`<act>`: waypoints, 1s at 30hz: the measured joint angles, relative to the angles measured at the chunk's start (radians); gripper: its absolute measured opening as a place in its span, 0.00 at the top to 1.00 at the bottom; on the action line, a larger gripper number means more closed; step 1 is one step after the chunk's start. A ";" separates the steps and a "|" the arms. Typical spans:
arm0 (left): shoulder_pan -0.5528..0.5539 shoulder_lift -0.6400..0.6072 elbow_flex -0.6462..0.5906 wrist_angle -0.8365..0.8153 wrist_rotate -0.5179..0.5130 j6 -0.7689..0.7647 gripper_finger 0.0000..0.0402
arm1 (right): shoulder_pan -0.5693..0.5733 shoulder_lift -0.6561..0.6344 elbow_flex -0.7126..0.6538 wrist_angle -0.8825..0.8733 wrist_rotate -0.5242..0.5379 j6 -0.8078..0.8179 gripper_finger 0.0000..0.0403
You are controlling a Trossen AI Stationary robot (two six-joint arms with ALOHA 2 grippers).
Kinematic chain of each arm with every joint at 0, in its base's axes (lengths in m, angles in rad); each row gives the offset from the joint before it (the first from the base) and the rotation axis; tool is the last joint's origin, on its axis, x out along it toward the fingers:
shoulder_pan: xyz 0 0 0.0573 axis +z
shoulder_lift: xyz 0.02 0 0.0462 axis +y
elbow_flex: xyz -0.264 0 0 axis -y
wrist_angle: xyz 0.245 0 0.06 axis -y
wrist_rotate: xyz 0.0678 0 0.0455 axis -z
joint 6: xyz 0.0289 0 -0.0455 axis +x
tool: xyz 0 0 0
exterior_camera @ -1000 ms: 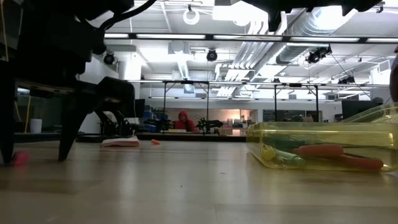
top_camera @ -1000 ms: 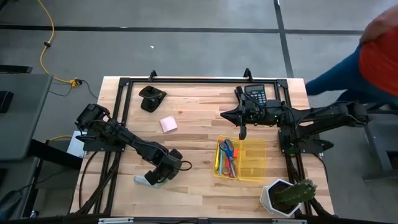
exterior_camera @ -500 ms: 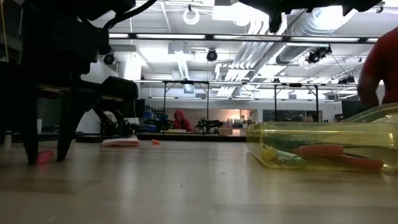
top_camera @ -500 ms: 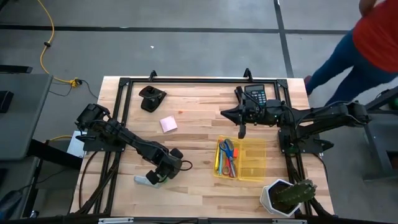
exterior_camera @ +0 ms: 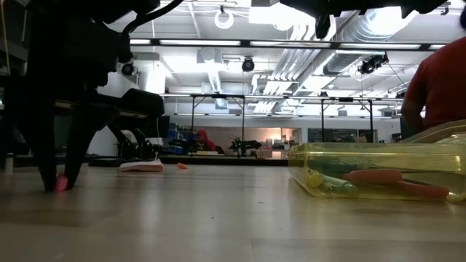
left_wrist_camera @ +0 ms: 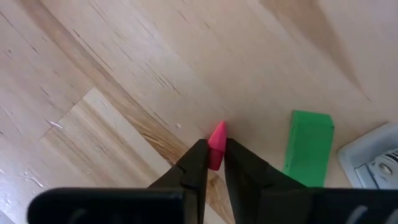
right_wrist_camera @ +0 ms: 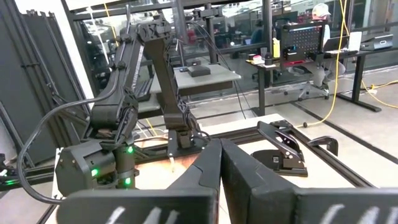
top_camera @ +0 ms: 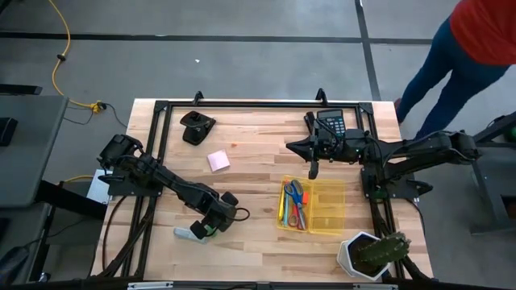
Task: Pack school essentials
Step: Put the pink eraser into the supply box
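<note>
My left gripper (top_camera: 206,229) is at the table's near left, pointing down, shut on a small pink wedge-shaped piece (left_wrist_camera: 216,144). The piece also shows in the low view (exterior_camera: 62,182). A tiny green eraser (left_wrist_camera: 308,147) lies flat on the wood right beside it. The clear yellow box (top_camera: 313,206) holds the red-handled and blue-handled scissors (top_camera: 297,198), a yellow marker and pens. The pink sticky-note pad (top_camera: 218,160) lies flat at mid-left. My right gripper (top_camera: 314,171) is shut and empty, above the table just beyond the box. My left gripper pinches the pink piece's two sides (left_wrist_camera: 215,155) between its two fingers, near their free ends. The fingers (exterior_camera: 49,156) come from above, pointing down. The piece's pointed end sticks out past the fingertips, and its lower end is at the table top.
A grey-white object (top_camera: 186,234) lies just left of my left gripper. A black stapler-like object (top_camera: 196,126) and a calculator (top_camera: 330,122) sit at the far edge. The potted cactus (top_camera: 372,254) stands at the near right corner. A person (top_camera: 476,40) walks past the far right.
My left gripper has shut: in the low view the gap between its fingers narrows, and one finger sweeps the pink piece along the table toward the right until both fingers hold it. The person beyond the far right corner has moved on.
</note>
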 joint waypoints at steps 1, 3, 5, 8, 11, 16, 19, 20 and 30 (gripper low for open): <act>0.000 -0.002 0.000 -0.001 0.000 0.000 0.91 | 0.000 0.000 0.000 0.000 0.000 0.000 1.00; 0.001 -0.013 0.000 -0.006 0.004 -0.008 0.91 | 0.000 0.000 0.000 0.000 0.000 0.000 1.00; 0.010 -0.029 0.001 -0.038 0.023 -0.010 0.91 | 0.000 0.000 0.000 -0.001 0.000 0.000 1.00; 0.042 -0.100 0.013 -0.119 0.057 -0.014 0.91 | 0.000 0.000 0.000 -0.008 0.000 0.000 1.00; 0.103 -0.205 0.012 -0.221 0.056 -0.019 0.91 | 0.000 0.000 0.000 -0.018 0.000 0.000 1.00; 0.245 -0.448 0.013 -0.263 0.009 -0.038 0.91 | 0.000 0.002 0.000 -0.027 0.000 0.000 1.00; 0.338 -0.594 0.013 -0.202 -0.044 -0.088 0.91 | 0.000 0.003 0.000 -0.029 0.000 0.000 1.00; 0.367 -0.640 0.013 -0.165 -0.053 -0.112 0.91 | 0.000 0.003 0.000 -0.029 0.000 0.000 1.00; 0.561 -0.928 -0.087 0.328 -0.042 -0.369 0.91 | 0.000 0.003 0.000 -0.030 0.000 0.000 1.00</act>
